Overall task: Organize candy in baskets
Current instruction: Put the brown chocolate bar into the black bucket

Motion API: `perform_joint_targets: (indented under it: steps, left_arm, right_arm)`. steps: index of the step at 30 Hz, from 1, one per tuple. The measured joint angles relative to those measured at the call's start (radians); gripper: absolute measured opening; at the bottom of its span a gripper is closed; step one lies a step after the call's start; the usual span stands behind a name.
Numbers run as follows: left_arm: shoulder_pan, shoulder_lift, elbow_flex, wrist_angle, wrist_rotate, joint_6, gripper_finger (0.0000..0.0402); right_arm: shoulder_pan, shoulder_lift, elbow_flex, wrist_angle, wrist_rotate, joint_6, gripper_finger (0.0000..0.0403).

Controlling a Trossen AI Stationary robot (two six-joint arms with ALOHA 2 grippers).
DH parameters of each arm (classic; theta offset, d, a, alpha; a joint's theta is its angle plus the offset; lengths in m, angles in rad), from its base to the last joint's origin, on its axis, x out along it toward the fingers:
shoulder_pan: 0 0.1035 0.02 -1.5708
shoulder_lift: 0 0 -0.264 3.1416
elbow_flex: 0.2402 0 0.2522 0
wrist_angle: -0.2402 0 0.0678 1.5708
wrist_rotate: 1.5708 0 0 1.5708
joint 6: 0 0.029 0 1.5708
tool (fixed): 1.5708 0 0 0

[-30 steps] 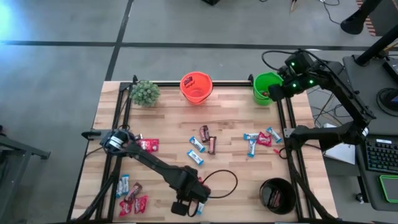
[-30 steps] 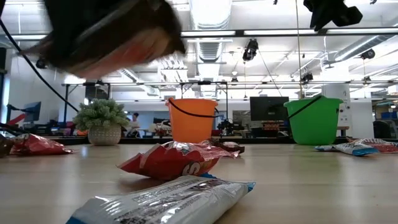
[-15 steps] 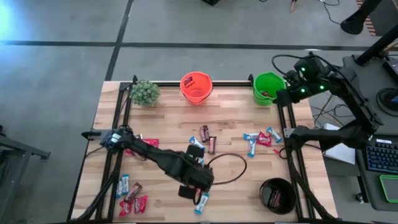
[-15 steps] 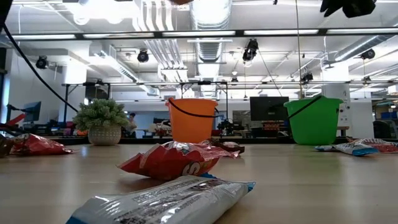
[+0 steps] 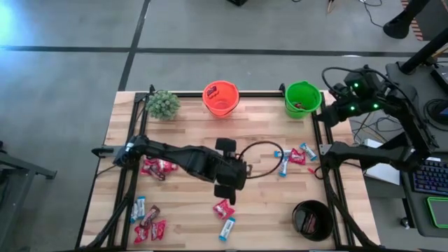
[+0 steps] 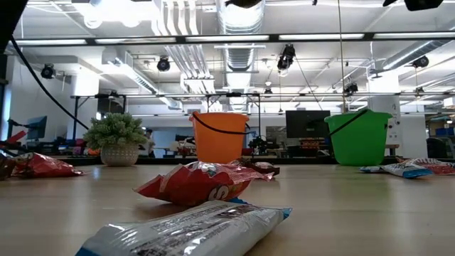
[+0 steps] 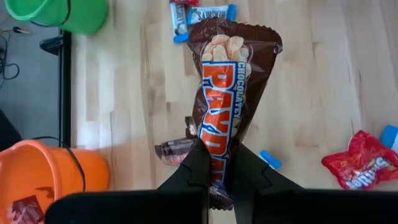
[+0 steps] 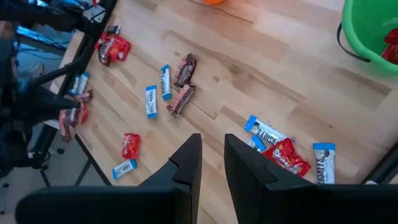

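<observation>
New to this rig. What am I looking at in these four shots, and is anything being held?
It is a two-armed robot at a wooden table. One camera looks straight down, one sits at table height, and one rides on each wrist. Loose wrapped candy lies scattered, with three baskets on the table: orange, green and black. A small potted plant stands at the far left corner. The left gripper, over the middle of the table, is shut on a brown candy bar. The right gripper hangs raised beside the green basket, jaws slightly apart and empty.
</observation>
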Motion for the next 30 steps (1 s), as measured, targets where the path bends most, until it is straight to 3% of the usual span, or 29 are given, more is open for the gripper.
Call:
perform_joint_targets:
  steps: [9, 16, 23, 30]
  left_arm:
    - [0.036, -0.003, 0.001, 0.024, 0.0, -0.006, 0.0004]
    - [0.065, -0.003, 0.001, 0.027, 0.0, -0.048, 0.0005]
    - [0.091, -0.003, 0.001, 0.027, 0.0, -0.091, 0.0005]
    - [0.096, -0.003, 0.001, 0.025, 0.001, -0.113, 0.0006]
  right_arm:
    - [0.0, 0.054, -0.002, 0.019, 0.001, -0.146, 0.0059]
    - [0.0, 0.126, -0.004, 0.014, 0.065, -0.261, 0.0059]
    - [0.002, 0.2, -0.005, 0.009, -0.135, -0.391, 0.0059]
    - [0.091, 0.212, -0.005, 0.017, -0.168, -0.424, 0.0059]
